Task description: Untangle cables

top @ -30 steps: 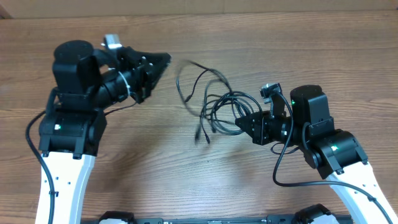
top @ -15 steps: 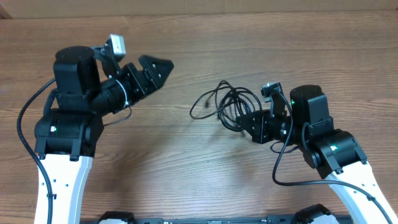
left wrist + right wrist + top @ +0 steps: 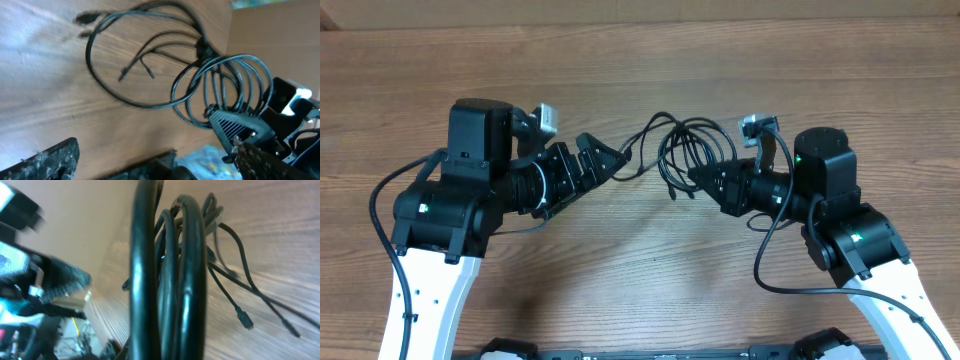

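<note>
Overhead, cables (image 3: 688, 152) coiled in right jaws

Your cables (image 3: 685, 150) are glossy black all over, same as the left gripper (image 3: 617, 157) and right gripper (image 3: 698, 176). The table (image 3: 620, 60) is warm brown wood grain with darker streaks. The lower arm links (image 3: 425, 300) are white, and each has a little green light (image 3: 419, 207).

In the right wrist view the cables (image 3: 167, 280) are blurred, and the fingers of the right gripper (image 3: 702, 181) are hidden behind them. In the left wrist view the fingers (image 3: 47, 160) of the left gripper (image 3: 608, 160) are cropped at 6 o'clock, and a plug (image 3: 86, 18) at 11 o'clock is smeared.
</note>
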`<state>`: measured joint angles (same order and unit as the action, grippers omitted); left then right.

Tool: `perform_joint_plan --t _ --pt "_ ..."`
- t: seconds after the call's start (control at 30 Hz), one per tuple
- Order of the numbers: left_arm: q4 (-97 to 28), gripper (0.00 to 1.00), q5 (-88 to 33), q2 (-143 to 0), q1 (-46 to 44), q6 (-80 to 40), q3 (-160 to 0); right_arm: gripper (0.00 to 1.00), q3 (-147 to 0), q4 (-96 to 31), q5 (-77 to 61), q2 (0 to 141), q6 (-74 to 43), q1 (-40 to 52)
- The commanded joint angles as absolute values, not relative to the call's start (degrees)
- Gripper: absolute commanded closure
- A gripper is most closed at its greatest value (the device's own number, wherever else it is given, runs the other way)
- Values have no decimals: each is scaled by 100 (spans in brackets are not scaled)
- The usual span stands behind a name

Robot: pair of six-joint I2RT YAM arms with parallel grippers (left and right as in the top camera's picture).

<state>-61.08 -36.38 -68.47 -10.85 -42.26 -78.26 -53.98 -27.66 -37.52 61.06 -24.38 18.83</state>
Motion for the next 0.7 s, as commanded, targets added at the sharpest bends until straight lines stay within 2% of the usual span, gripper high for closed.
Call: perform_joint_plan --t 0.0,0.17,0.33,0.53,0.67 --pt "-6136 0 -3706 -6751 -1131 -5489 -7955 96 -5402 -2342 -3876 6088 -3240 1868" --pt "-6130 0 -3680 -6751 -1131 -6724 -7955 96 -5402 -1660 -4136 6088 -3922 1868" --pt "-6121 0 -3677 -6753 -1131 -7546 -7955 96 -5402 -823 -4945 6088 -4101 1868" --pt "-6077 0 -3688 -6761 -1133 -7806 -7955 96 -5402 -609 -5411 6088 -4222 1868" --pt "-6064 6 -3684 -6788 -1133 -7802 -7955 96 -5402 -628 -5522 6088 -4219 1868"
